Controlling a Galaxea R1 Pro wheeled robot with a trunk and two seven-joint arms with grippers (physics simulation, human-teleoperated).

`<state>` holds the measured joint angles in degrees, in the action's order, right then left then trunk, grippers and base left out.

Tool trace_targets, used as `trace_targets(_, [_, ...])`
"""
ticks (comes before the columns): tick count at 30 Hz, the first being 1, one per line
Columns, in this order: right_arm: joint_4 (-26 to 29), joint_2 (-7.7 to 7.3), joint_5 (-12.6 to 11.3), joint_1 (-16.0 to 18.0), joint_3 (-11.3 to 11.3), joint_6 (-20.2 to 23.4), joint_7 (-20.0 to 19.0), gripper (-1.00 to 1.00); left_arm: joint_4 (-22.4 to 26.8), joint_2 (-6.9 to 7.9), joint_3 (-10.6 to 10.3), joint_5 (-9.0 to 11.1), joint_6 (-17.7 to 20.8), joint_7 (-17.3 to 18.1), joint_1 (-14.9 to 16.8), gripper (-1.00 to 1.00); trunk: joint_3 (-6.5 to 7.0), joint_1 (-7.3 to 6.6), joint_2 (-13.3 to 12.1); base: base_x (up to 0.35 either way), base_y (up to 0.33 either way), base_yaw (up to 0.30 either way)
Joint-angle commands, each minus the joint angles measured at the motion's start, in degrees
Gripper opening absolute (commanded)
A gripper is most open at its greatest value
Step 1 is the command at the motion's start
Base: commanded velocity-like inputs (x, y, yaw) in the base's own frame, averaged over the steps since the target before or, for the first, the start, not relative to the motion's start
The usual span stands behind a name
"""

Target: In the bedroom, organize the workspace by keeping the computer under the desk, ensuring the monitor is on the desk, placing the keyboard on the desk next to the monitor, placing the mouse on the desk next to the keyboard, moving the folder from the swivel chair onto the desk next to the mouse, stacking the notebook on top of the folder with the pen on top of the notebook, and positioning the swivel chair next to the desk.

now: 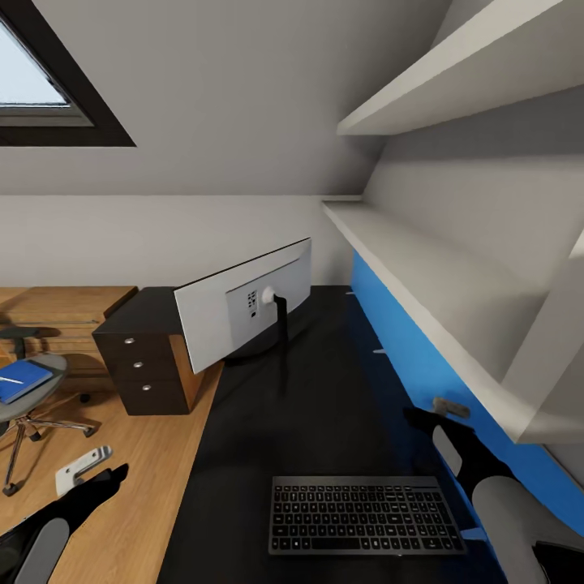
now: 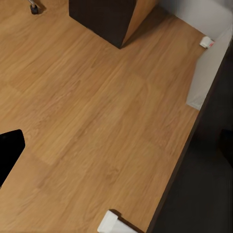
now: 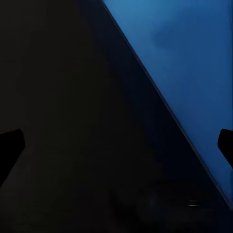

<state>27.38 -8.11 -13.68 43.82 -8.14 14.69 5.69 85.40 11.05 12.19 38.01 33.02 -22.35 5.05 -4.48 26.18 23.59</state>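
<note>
Keyboard [image 1: 365, 515]: flat on the black desk [image 1: 316, 381] at the near edge, between the two arms; the right gripper [image 1: 438, 415] hangs above the desktop just beyond its far right corner, not touching it.
Right gripper jaws: spread wide in the right wrist view, two dark fingertips [image 3: 9, 145] at opposite edges with bare desktop and blue wall between, nothing held.
Left gripper [image 1: 85, 470]: out over the wood floor [image 2: 97, 111] left of the desk, well apart from the keyboard; jaws appear parted, holding nothing.
Keyboard's look: slim, dark grey keys in a thin dark frame.
Monitor [image 1: 243, 312]: upright on the desk beyond the keyboard, white back toward the camera, on a black stand.
Swivel chair [image 1: 28, 405]: on the floor at far left, the blue folder [image 1: 23, 380] lying on its grey seat.
Drawers [image 1: 146, 361]: black unit with three silver knobs, beside the monitor.
Wall: blue panel [image 1: 422, 357] along the desk's right side, white shelves [image 1: 422, 276] above.
</note>
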Motion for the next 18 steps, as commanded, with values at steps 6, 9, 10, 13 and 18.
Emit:
trace_targets(6, [-3.09, -0.07, 2.98, 0.1, -0.02, -3.77, 0.28, 1.0, 5.42, -0.12, 1.22, 0.91, 0.35, -0.42, 0.05, 1.0, -0.13, 0.04, 0.13, 0.0, 0.0, 0.0])
trace_targets(9, [-3.44, -0.07, 3.44, 0.14, -0.03, -4.08, 0.28, 1.0, 6.04, -0.08, 1.8, 0.92, 0.37, -0.41, 0.05, 1.0, -0.49, 0.48, 0.93, 0.0, 0.0, 0.0])
trace_targets(10, [-3.56, -0.1, 3.51, 0.35, -0.07, -4.0, 0.34, 1.0, 6.15, -0.1, 2.59, 0.95, 0.37, -0.41, 0.05, 1.0, -0.67, 0.7, 1.33, 0.0, 0.0, 0.0])
trace_targets(13, [-4.91, -0.11, 3.5, 1.31, -0.14, -3.74, 0.66, 1.0, 6.24, -0.1, 4.05, 0.96, 0.37, -0.41, 0.05, 1.0, -1.21, 1.36, 2.54, 0.0, 0.0, 0.0])
trace_targets(18, [-6.01, -0.14, 3.47, 2.03, -0.19, -3.57, 1.44, 1.0, 6.26, -0.12, 4.39, 0.97, 0.37, -0.41, 0.05, 1.0, -2.11, 2.45, 4.54, 0.0, 0.0, 0.0])
